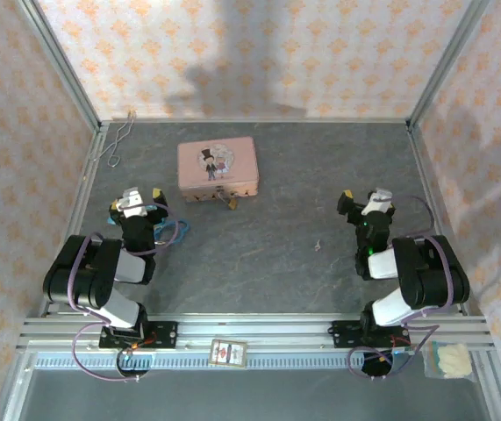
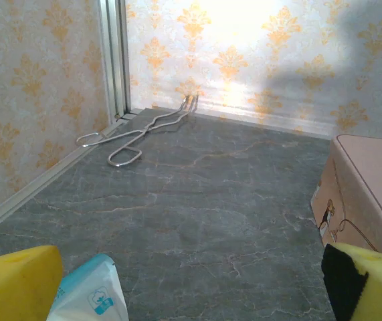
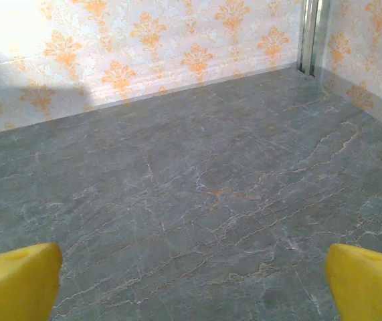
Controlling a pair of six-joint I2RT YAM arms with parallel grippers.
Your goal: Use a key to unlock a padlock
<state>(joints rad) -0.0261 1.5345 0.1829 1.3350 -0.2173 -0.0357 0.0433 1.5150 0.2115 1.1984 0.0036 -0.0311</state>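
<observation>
The tiny brass padlock (image 1: 229,201) lies against the front edge of the pink picture tin (image 1: 218,169) at the back middle of the table. A tiny silvery key (image 1: 318,246) rests on the grey tabletop, right of centre. My left gripper (image 1: 136,202) hovers left of the tin, open, its yellow fingers (image 2: 17,284) spread wide over the table. The tin's corner (image 2: 368,190) shows at the right of the left wrist view. My right gripper (image 1: 368,203) stands open to the right of the key, with nothing between its yellow fingers (image 3: 368,281).
Bent silver wire tongs (image 2: 140,130) lie in the far left corner by the wall. A white and blue packet (image 2: 87,294) sits under the left wrist. A blue ring (image 1: 176,230) lies beside the left arm. Patterned walls enclose the table.
</observation>
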